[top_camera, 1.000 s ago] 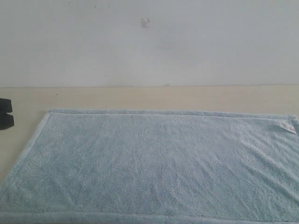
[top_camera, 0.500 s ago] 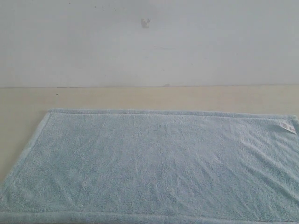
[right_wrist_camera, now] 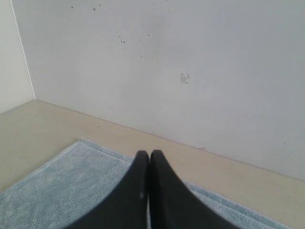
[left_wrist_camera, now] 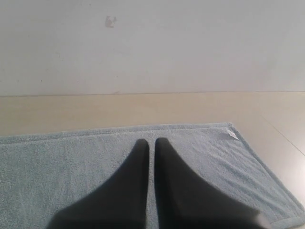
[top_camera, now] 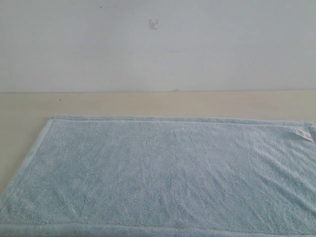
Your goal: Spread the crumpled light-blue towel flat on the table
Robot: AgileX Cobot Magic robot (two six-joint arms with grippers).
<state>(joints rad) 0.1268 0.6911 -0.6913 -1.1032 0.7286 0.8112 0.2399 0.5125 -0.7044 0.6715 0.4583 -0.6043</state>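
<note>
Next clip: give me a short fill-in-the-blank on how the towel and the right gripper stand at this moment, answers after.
1. The towel lies spread ___ on the table.
2. Its white label sits at one ___ of the cloth.
3. The right gripper has its jaws ___, with nothing held between them.

Missing words: flat; corner; shut.
</note>
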